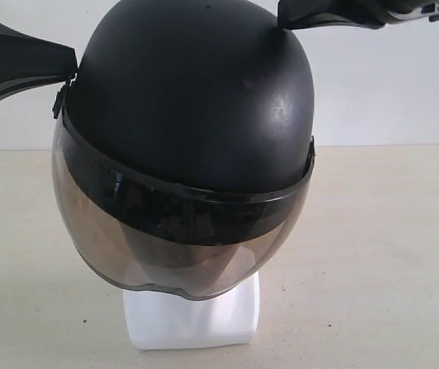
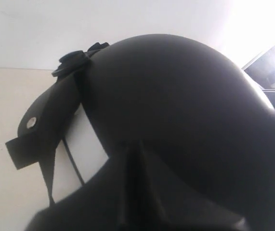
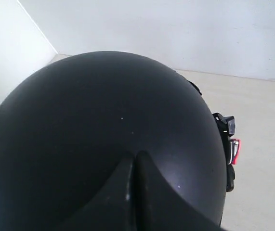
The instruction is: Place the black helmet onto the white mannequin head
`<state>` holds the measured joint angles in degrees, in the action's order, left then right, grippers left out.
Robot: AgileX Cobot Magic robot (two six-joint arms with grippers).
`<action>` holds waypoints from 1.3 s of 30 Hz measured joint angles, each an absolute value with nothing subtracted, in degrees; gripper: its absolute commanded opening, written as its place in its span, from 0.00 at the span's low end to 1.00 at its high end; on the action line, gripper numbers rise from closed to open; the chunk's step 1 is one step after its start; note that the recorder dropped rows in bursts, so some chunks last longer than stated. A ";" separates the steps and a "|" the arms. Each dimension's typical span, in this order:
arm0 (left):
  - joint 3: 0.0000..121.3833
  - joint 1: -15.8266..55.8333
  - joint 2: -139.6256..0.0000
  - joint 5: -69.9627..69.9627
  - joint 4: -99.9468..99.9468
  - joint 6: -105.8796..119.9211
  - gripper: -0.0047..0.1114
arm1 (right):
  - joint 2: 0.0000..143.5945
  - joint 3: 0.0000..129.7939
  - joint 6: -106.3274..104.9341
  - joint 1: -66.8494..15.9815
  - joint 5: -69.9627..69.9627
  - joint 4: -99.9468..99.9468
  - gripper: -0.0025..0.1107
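The black helmet [image 1: 192, 92] sits over the white mannequin head, tilted a little, its smoky visor [image 1: 181, 238] down across the face. Of the head only the blocky neck base [image 1: 192, 317] shows plainly. My left gripper [image 1: 71, 68] is shut, its tip against the helmet's side near the visor hinge. My right gripper [image 1: 282, 18] is shut at the upper right of the shell. In the left wrist view the closed left gripper [image 2: 135, 145] rests on the helmet [image 2: 185, 106]. The right wrist view has the closed right gripper [image 3: 135, 156] pressed on the dome [image 3: 103, 120].
The beige table [image 1: 380, 254] stretches around the neck base, with a white wall [image 1: 388, 84] behind. The visor's side piece and a thin strap [image 2: 45, 127] hang beside the helmet. Part of the other arm, with a red tab [image 3: 234, 148], shows past the dome.
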<state>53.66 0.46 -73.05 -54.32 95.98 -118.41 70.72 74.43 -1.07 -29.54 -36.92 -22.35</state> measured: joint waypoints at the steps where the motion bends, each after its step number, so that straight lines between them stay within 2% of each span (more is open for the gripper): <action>1: 53.66 0.46 -73.05 -54.32 95.98 -118.41 0.08 | 70.72 74.54 -1.07 -29.54 -36.92 -22.18 0.02; 5: 53.66 0.46 -73.05 -54.32 95.98 -118.41 0.08 | 69.98 74.66 3.64 -28.12 -39.87 -15.97 0.02; 9: 53.66 0.46 -73.05 -54.32 95.98 -118.41 0.08 | 69.76 74.74 8.59 -22.51 -46.45 -9.80 0.02; 12: 53.66 0.46 -73.05 -54.32 95.98 -118.41 0.08 | 70.79 74.00 8.24 -18.68 -49.12 -10.70 0.02; 17: 53.66 0.46 -73.05 -54.32 95.98 -118.41 0.08 | 72.85 70.59 7.49 -17.55 -50.59 -14.76 0.02; 29: 53.66 0.46 -73.05 -54.32 95.98 -118.28 0.08 | 73.22 58.94 2.28 -17.41 -41.08 -27.23 0.02; 39: 53.66 0.46 -73.05 -54.32 95.98 -117.37 0.08 | 73.24 57.74 -9.42 -17.15 -38.43 -42.48 0.02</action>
<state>53.66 0.46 -73.05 -54.32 95.98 -117.37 73.24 57.74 -9.42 -17.15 -38.43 -42.48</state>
